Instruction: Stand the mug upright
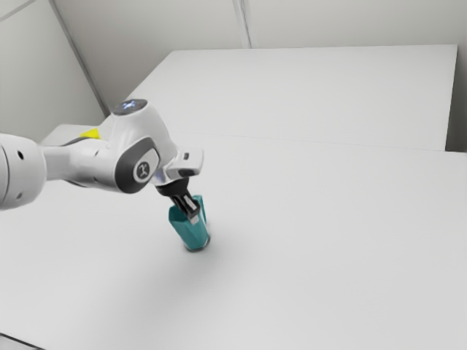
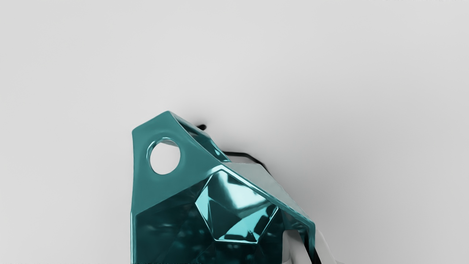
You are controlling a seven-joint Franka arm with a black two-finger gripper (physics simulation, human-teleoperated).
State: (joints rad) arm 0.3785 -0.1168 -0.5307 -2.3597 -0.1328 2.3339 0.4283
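Closest to my wrist camera, the teal, faceted mug with shiny inner walls (image 1: 188,232) has its mouth up toward my hand, and its flat side panel with a round hole (image 2: 154,187) lies away from my grip; I judge this is why I hold it by the wall, because the open mouth gives room for one finger, and a pinch there can govern the lean; farther down, its base seems to meet the pale, smooth counter (image 1: 314,240), which could carry the weight; whether it sits fully flat, I cannot tell.

My black two-finger tool (image 1: 193,218) is pinching this wall, as I read it; the inner finger (image 2: 293,247) is within the mouth, the outer finger (image 2: 327,247) is against the outside, and only the wall's thickness separates them; behind comes the white jointed arm (image 1: 87,164), from the exterior view's left; near it, some small yellow thing (image 1: 90,134) is partly hidden.
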